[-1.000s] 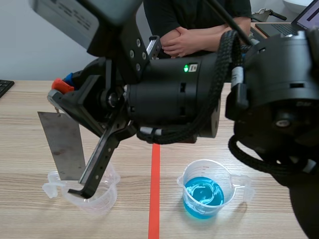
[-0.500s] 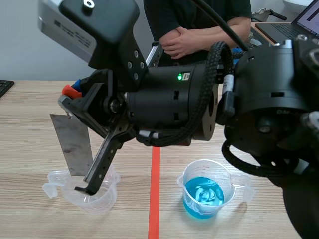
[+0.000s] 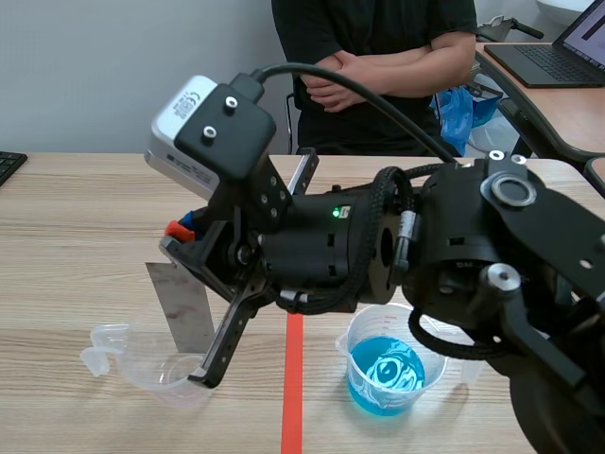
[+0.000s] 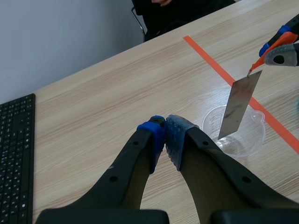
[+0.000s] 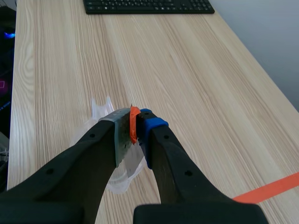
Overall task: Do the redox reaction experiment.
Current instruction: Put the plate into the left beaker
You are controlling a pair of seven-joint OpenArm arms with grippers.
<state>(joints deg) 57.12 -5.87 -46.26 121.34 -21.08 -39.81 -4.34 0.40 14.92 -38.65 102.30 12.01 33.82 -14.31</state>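
A thin grey metal sheet hangs upright from a small orange-red clip. My right gripper, reaching across from the right, is shut on that clip. The sheet's lower edge stands in the mouth of an empty clear beaker left of the tape line. A second clear beaker holding blue liquid sits right of the line. In the left wrist view the sheet and the empty beaker lie ahead and to the side of my left gripper, which is shut on nothing.
A person sits across the table with folded arms. A black keyboard lies at the table's left edge. A laptop sits on a desk at the far right. An orange tape line runs between the beakers.
My right arm has come down and shifted right, carrying the sheet from over the empty beaker down into its mouth. Both beakers have stayed put.
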